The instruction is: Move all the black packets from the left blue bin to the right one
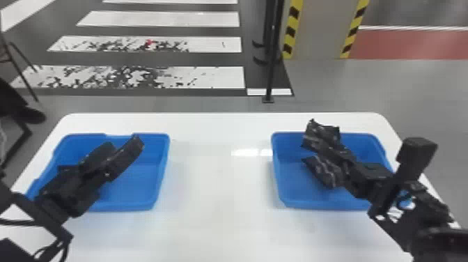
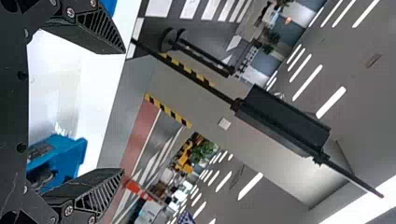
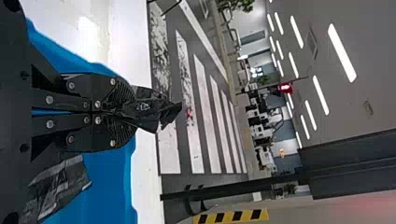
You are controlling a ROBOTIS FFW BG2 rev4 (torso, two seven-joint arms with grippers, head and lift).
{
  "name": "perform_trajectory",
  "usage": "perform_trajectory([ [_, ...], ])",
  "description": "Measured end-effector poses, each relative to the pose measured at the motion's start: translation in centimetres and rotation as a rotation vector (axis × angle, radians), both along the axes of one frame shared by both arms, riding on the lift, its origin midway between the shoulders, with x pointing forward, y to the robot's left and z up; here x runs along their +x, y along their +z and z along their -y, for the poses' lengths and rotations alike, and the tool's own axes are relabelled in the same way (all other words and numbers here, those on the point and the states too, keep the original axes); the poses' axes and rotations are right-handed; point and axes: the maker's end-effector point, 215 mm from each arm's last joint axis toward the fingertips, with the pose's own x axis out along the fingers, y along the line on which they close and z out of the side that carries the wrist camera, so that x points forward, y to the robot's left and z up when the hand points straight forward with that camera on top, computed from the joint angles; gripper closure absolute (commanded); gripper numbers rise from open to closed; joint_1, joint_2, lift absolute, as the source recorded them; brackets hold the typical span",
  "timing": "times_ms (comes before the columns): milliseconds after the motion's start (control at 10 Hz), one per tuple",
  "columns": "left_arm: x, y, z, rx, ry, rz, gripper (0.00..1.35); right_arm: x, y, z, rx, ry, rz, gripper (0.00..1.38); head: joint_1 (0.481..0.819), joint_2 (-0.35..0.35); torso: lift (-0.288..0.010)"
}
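A grey floor [image 1: 348,87] with wide white stripes [image 1: 163,19] lies at the top of the head view, and a thin black pole [image 1: 272,69] stands near the top middle. Below is a white table with round corners [image 1: 216,209].

On the left of the table sits a blue plastic bin [image 1: 159,170], with its blue floor showing beside the arm. On the right sits another blue plastic bin [image 1: 290,184]. A shiny, crinkled black packet [image 1: 324,170] lies in this right bin, toward its middle, partly under the arm. A second shiny black packet [image 1: 320,134] is up at the bin's far side, and its top pokes past the far rim in the head view.

The right gripper [image 1: 339,151] has that second packet. Its two fingers are pinched together on it, as the right wrist view shows. The right arm comes in from the lower right and points up and to the left.

The left arm comes in from the lower left, and the left gripper [image 1: 122,143] is over the left bin, pointing up and to the right. Its fingers are wide apart in the left wrist view, with nothing between them.
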Motion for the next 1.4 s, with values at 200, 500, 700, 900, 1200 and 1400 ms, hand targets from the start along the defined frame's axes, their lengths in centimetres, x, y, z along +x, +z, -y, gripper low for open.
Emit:
perform_trajectory([
  [200, -1.1, -0.2, -3.8, 0.024, 0.084, 0.003, 0.15, 1.7, -2.4, 3.5, -0.072, -0.076, -0.036, 1.27, 0.695, 0.023, -0.138],
  [500, -1.9, -0.6, -6.6, 0.059, 0.141, -0.006, 0.15, 1.7, -2.7, 6.9, -0.133, -0.160, -0.012, 0.29, 0.695, 0.013, -0.138],
  [700, -2.0, -1.9, -9.3, 0.141, 0.198, -0.050, 0.15, -0.9, -1.3, 7.1, -0.143, -0.211, 0.043, 0.10, 0.695, 0.033, -0.138],
  [900, -2.2, -3.6, -12.8, 0.239, 0.269, -0.121, 0.15, -5.1, 1.4, 6.9, -0.144, -0.247, 0.134, 0.13, 0.695, 0.088, -0.138],
  [1200, -0.6, -4.1, -15.7, 0.310, 0.355, -0.179, 0.15, -10.9, 3.7, 4.9, -0.135, -0.229, 0.166, 0.13, 0.695, 0.154, -0.138],
  [1400, 1.7, -4.9, -17.1, 0.337, 0.372, -0.223, 0.15, -13.5, 3.8, 3.3, -0.094, -0.214, 0.145, 0.14, 0.695, 0.200, -0.138],
])
